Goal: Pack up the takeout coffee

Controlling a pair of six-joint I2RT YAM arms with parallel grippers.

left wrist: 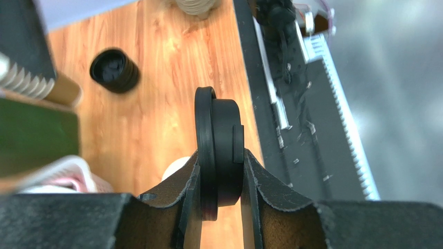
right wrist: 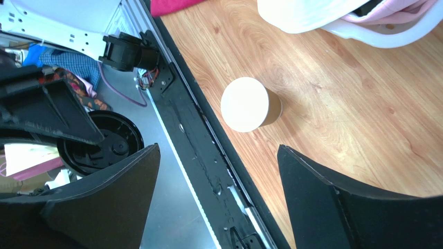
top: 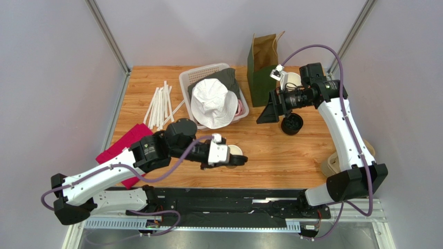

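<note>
At the far left a red cloth (top: 125, 142) and loose paper straws (top: 161, 104) lie on the counter (top: 281, 155). The left fingers (left wrist: 270, 189) are clenched on a black lid (left wrist: 218, 145), held on edge well above the open kraft cup (right wrist: 251, 104), which stands lidless close to the counter's near edge. The cup is likely light, thin-walled and easy to crush or tip, so a gentle hold around its smooth mid-wall seems best. Further right are the basket (top: 183, 83) holding a white hat (top: 213, 104), the upright paper bag (top: 262, 67), and the right fingers (right wrist: 338, 202), spread wide and empty, near a lid pile (top: 292, 123). Bare counter between cup and bag leaves working room.
</note>
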